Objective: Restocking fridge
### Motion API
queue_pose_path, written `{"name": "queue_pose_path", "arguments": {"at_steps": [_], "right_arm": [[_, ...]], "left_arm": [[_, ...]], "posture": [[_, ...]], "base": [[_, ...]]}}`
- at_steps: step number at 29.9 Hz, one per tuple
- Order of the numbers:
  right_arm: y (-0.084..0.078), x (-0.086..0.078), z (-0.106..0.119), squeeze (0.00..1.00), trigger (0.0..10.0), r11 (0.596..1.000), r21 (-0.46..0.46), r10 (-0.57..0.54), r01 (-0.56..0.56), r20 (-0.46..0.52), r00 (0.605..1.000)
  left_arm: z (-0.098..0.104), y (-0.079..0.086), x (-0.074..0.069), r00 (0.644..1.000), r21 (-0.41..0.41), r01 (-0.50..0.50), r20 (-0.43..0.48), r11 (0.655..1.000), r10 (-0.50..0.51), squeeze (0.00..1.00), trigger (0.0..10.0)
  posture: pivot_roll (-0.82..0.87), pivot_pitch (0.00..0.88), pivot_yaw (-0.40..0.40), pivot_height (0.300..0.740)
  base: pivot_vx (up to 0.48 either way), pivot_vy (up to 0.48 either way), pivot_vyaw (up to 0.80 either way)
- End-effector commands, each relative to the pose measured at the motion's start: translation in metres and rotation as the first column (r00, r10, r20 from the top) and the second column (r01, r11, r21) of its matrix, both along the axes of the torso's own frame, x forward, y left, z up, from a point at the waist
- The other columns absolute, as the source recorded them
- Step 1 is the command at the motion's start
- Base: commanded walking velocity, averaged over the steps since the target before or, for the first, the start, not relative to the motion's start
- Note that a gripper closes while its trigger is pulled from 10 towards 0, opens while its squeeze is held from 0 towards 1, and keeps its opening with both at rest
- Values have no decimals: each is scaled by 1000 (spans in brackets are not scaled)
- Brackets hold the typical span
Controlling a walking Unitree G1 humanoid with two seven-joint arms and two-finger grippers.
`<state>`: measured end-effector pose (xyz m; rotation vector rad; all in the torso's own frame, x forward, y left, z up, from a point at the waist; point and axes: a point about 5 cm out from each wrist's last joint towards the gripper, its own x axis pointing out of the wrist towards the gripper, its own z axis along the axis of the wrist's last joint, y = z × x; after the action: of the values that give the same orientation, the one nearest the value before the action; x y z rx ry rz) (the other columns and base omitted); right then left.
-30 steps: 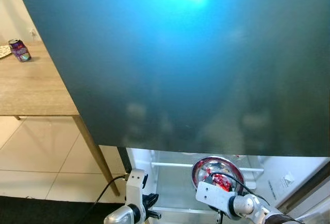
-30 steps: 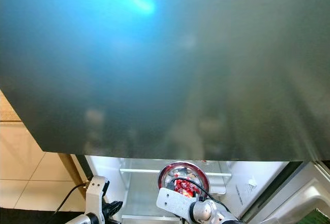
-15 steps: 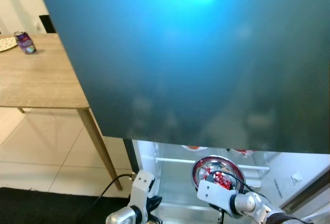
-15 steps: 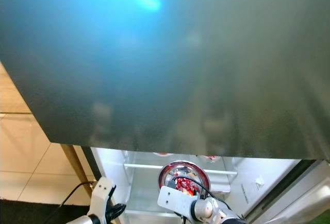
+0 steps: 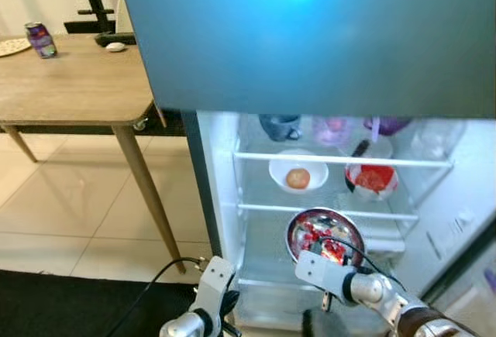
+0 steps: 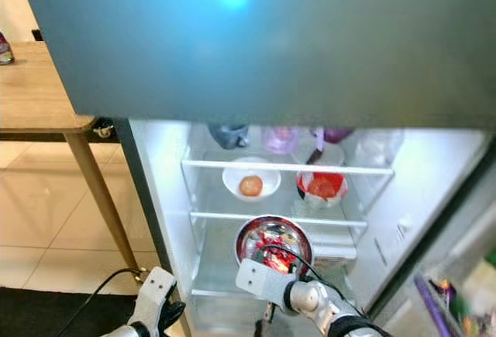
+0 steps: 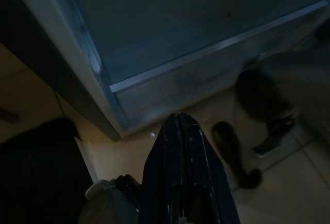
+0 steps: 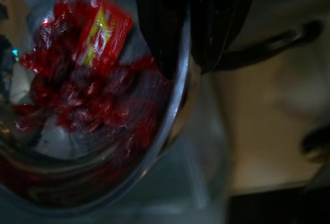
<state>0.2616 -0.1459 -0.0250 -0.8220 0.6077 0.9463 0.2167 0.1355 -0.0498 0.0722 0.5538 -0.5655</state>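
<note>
The fridge [image 5: 221, 197] stands open with lit glass shelves. A shiny metal bowl [image 5: 325, 236] of red wrapped items is at the lower shelf, tilted toward me. My right gripper [image 8: 188, 64] is shut on the bowl's rim [image 8: 178, 95], one finger inside and one outside. Whether the bowl rests on the shelf I cannot tell. My left gripper [image 7: 180, 126] hangs low by the fridge's bottom drawer [image 7: 206, 74], fingers pressed together on nothing.
On the shelf above stand a white bowl [image 5: 297, 174] with a round orange item and a bowl of red food [image 5: 373, 179]. A dark upper door [image 5: 310, 35] overhangs. A wooden table [image 5: 70, 97] with a can [image 5: 40, 39] stands at the left. A black mat [image 5: 62, 306] lies on the tiled floor.
The camera has shifted, so more of the fridge's inside and its upper shelves show now. The right gripper still holds the bowl at the lower shelf.
</note>
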Motion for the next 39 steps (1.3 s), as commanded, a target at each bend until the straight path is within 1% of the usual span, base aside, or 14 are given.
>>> {"name": "queue_pose_path", "arguments": {"at_steps": [1,5,6,9,10,14,15,17,18,21,24,28,33,39], "right_arm": [[1,4,3,0,10000,1000,6,-1,1,8,1000],[1,5,5,0,10000,1000,6,7,-7,13,1000],[1,7,7,0,10000,1000,9,11,-11,25,1000],[1,8,8,0,10000,1000,12,13,-13,35,999],[1,9,10,0,10000,1000,23,14,-15,43,999],[2,10,11,0,10000,999,32,18,-19,42,999],[5,11,12,0,10000,998,39,38,-40,42,998],[6,11,13,0,10000,998,40,46,-48,42,998],[11,14,15,0,10000,997,38,65,-67,51,997],[16,17,18,0,10000,996,36,77,-80,63,995],[19,20,20,0,10000,996,37,83,-86,72,994],[26,26,26,0,10000,994,36,98,-102,106,990],[38,33,31,0,10000,994,15,103,-107,159,982],[47,39,34,0,10000,995,-21,103,-101,193,976]], "left_arm": [[9,0,9,997,22,12,81,1000,-13,0,10000],[13,-2,12,992,29,21,125,999,-25,0,10000],[14,-3,13,989,37,29,143,999,-34,0,10000],[15,-3,13,988,44,30,152,999,-37,0,10000],[16,-2,14,985,57,23,172,998,-32,0,10000],[17,-1,15,983,61,19,182,998,-30,0,10000],[19,0,16,979,65,0,205,998,-13,0,10000],[19,0,17,977,64,-8,212,998,-6,0,10000],[21,1,19,975,64,-17,224,998,2,0,10000],[22,1,20,973,65,-18,231,998,2,0,10000],[22,1,20,973,66,-18,232,998,3,0,10000],[22,-2,20,971,72,-2,240,997,-15,0,10000],[24,-5,20,966,68,11,258,998,-28,0,10000],[25,-7,20,961,60,5,276,998,-22,0,10000]], "posture": [[-95,0,15,576],[-94,0,16,561],[-95,0,19,551],[-95,0,19,542],[-98,0,20,532],[-98,0,22,527],[-98,0,22,517],[-98,0,22,512],[-92,0,21,502],[-92,0,20,487],[-92,0,20,482],[-90,0,20,467],[-88,0,17,467],[-73,0,10,467]], "base": [[0,0,0],[0,0,0],[0,0,0],[0,0,0],[0,0,0],[0,0,0],[0,0,0],[0,0,0],[0,0,0],[0,0,0],[0,0,0],[0,0,0],[0,0,0],[0,0,0]]}}
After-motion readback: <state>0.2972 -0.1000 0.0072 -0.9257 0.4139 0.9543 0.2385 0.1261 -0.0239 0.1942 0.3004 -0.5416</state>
